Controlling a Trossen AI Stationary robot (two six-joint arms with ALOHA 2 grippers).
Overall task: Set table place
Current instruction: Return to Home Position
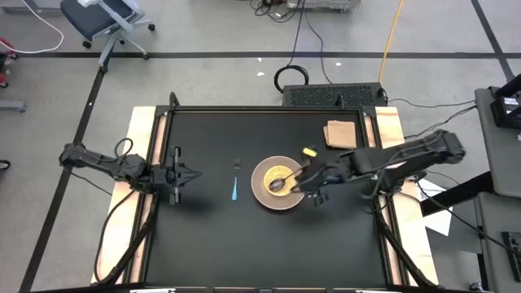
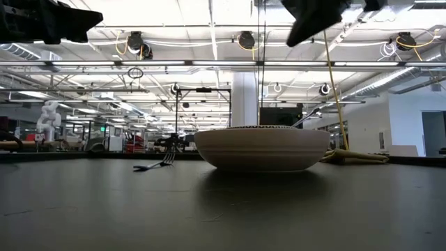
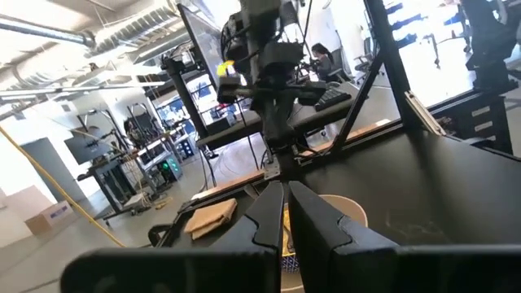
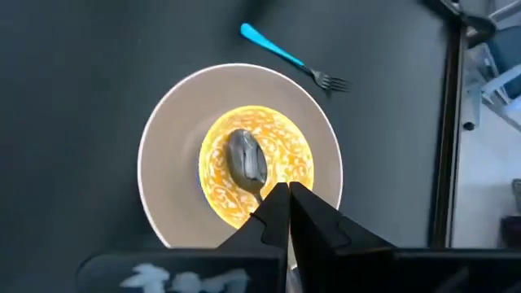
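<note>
A beige bowl [image 1: 259, 184] with a yellow patterned middle stands on the black table [image 1: 212, 244], right of centre. A metal spoon [image 4: 247, 159] lies in it, head on the yellow middle, and its handle runs out of sight behind my right fingers. A thin handle [image 2: 310, 117] sticks up over the bowl's rim in the low view. My right gripper [image 4: 285, 195] is shut and hangs well above the bowl [image 2: 258, 150], pointing down. A blue-handled fork [image 1: 235, 185] lies flat left of the bowl. My left gripper [image 1: 194, 174] is shut and waits at the table's left edge.
A tan square mat [image 1: 340, 133] lies at the table's far right, beyond the bowl. Light wooden boards [image 1: 140, 163] run along the left and right sides. Bare black tabletop stretches along the near side and between the fork and my left gripper.
</note>
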